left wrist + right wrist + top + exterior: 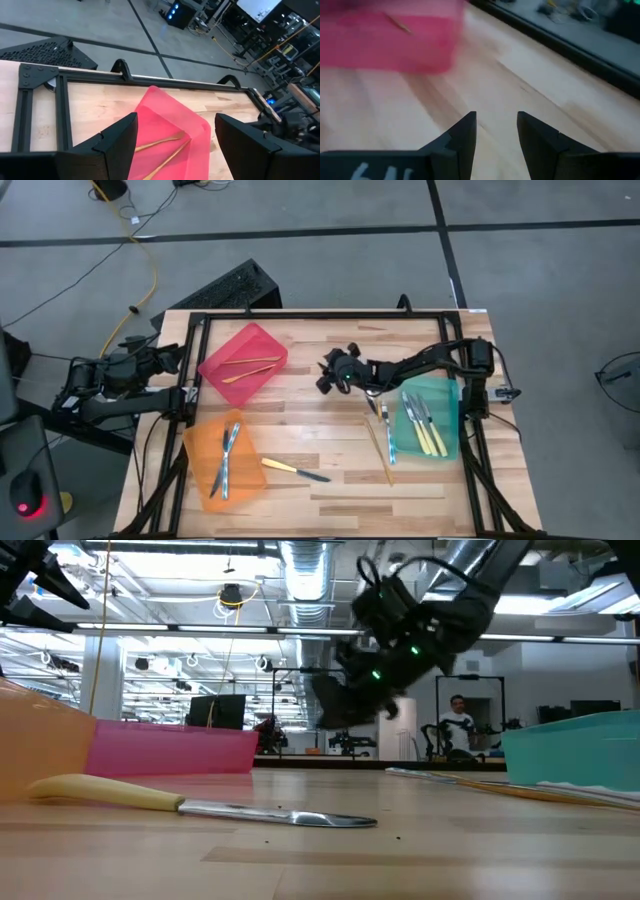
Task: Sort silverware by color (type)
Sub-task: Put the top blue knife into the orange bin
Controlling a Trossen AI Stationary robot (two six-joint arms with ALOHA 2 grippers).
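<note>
Nearest the front edge, a yellow-handled knife with silver blade (296, 470) lies flat on the wooden table (320, 505), beside the translucent orange bin (200, 480) holding two silvery-blue pieces (228, 458). Loose gold piece (380, 450) lies near the translucent green bin (447, 395), which holds yellow-handled cutlery (424, 425). Right gripper (328, 370) hovers mid-table, fingers apart, empty. Translucent red bin (235, 348) holds two gold pieces (250, 367). Left gripper (178, 360) waits at the table's left edge, fingers wide apart.
</note>
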